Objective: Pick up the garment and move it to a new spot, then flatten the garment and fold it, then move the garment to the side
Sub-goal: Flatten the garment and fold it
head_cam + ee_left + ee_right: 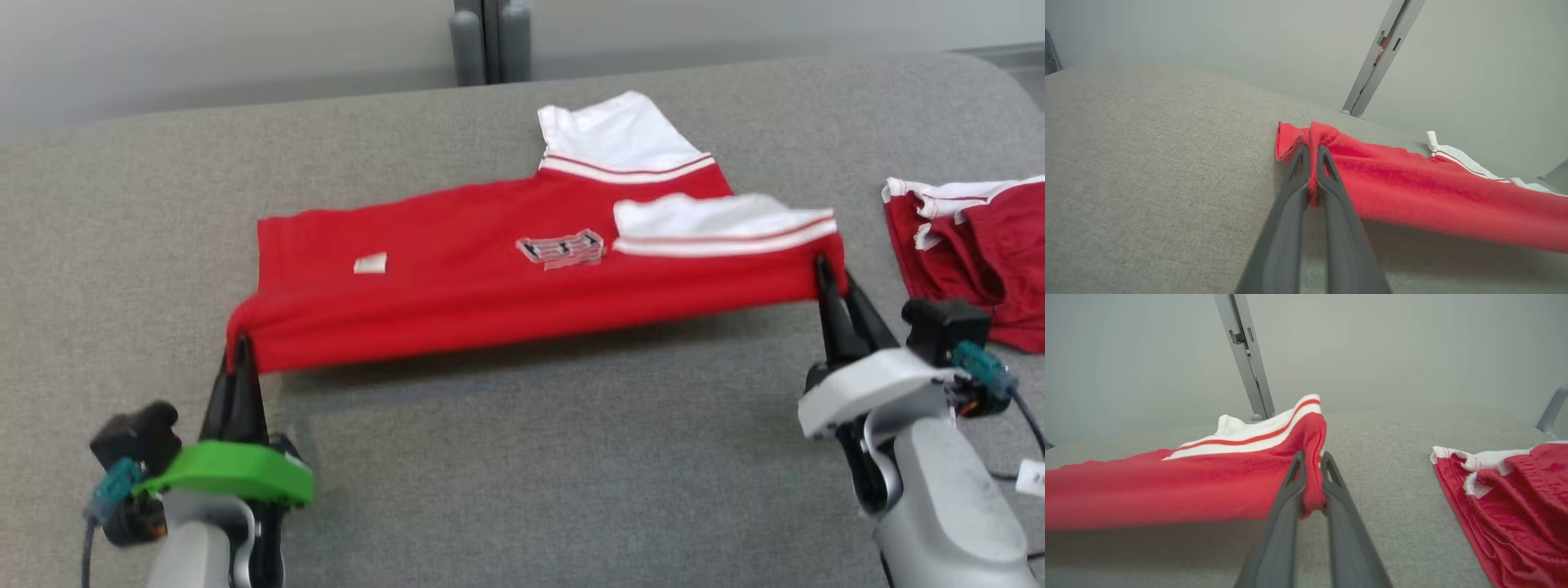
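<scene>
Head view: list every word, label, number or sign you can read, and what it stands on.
Nothing is legible.
The dark-and-white emblem on the red garment: too blurred to read.
The small white label on that garment: blurred, unreadable.

A grey fabric surface spreads across the foreground. Behind it stands a grey post against a pale wall.

Item count, grey table
2 garments: red shirt, second red garment right of the shirt. On the shirt: 2 white sleeves (far sleeve, near sleeve), 1 crest, 1 white tag. 2 grippers: left gripper, right gripper, at the shirt's near corners. 1 metal post beyond the shirt.
</scene>
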